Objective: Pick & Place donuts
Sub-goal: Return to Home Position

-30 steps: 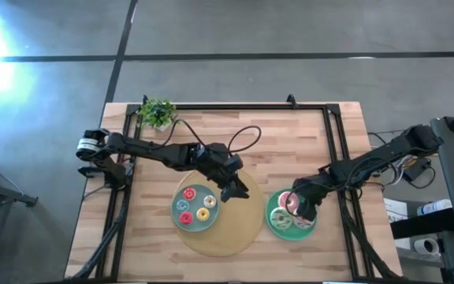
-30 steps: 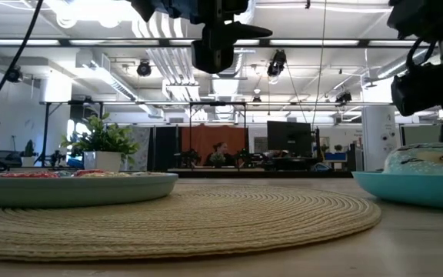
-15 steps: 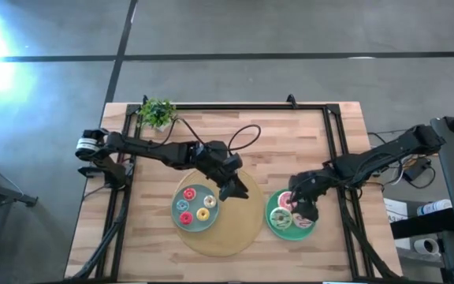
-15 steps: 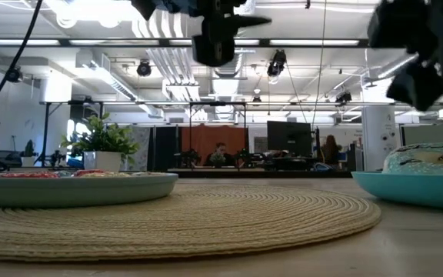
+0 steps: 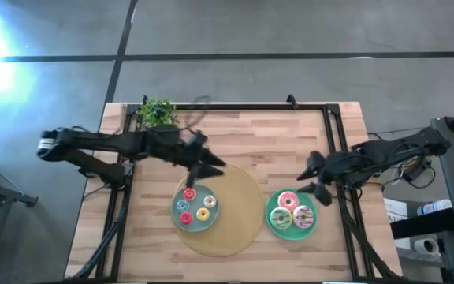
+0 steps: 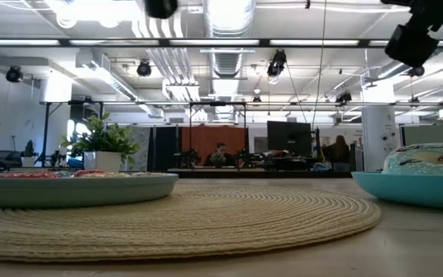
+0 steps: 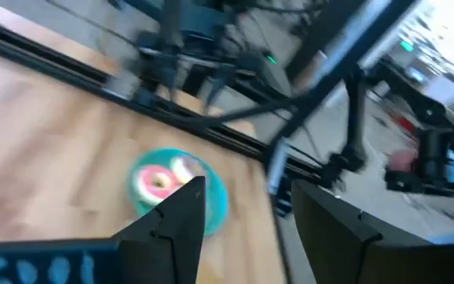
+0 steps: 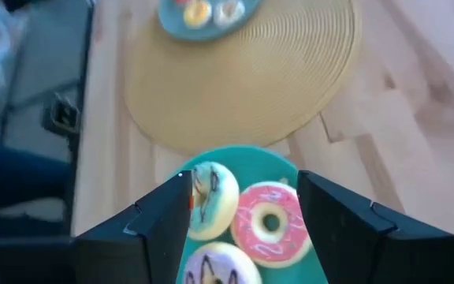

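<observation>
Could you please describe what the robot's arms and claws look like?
Both arms are slim, black, jointed links; the left arm has a pale cap on one joint. The left claw and right claw each have two black, angular, wedge-shaped fingers.

Three large donuts, perhaps five small donuts, two plates, one plant.

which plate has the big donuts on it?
The green plate: it carries three large donuts. The grey-blue plate on the woven mat holds only small donuts.
</observation>
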### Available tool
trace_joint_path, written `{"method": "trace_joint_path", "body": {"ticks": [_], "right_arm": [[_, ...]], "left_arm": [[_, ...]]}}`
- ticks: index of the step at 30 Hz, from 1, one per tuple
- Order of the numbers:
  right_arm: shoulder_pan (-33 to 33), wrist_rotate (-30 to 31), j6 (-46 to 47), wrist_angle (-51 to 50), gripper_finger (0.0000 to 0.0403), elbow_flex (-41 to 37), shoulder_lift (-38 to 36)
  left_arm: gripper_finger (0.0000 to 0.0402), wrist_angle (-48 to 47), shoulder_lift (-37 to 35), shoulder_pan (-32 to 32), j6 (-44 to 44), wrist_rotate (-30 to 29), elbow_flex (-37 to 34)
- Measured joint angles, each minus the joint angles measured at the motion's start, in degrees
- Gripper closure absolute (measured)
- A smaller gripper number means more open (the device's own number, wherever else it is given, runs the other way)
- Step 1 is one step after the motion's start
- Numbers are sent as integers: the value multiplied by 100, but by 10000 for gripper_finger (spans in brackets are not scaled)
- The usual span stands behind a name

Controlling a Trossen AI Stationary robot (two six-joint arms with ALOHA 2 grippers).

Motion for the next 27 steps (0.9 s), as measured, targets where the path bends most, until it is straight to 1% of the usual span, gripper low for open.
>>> {"method": "trace_joint_path", "body": {"ticks": [3,5,8,10,13,15,18,20,22,27], "right_arm": [[-95,108,92,69,181,-278,-742],[-141,315,121,114,181,-403,-1211],[-155,811,281,42,181,-572,-1843],[-157,1100,296,47,181,-634,-2223],[-157,1212,441,108,181,-660,-2650],[-157,1354,469,256,181,-694,-2838],[-157,1503,-100,700,181,-784,-3022],[-157,1499,-389,876,181,-839,-3113],[-157,1523,-441,873,181,-898,-3204],[-155,1980,-460,759,181,-1159,-3358]], "left_arm": [[239,105,-875,0,84,-417,-676],[239,113,-1450,-2,123,-466,-1140],[239,98,-2223,0,-24,-515,-1813],[239,114,-2670,4,-305,-641,-2209],[239,163,-3284,7,-896,-953,-2739],[239,227,-3592,6,-656,-859,-3020],[239,286,-3984,2,-154,-351,-3420],[239,319,-4289,22,-71,-304,-3679],[239,373,-4584,25,-2,-311,-3955],[239,532,-5380,31,180,-306,-4622]]}}
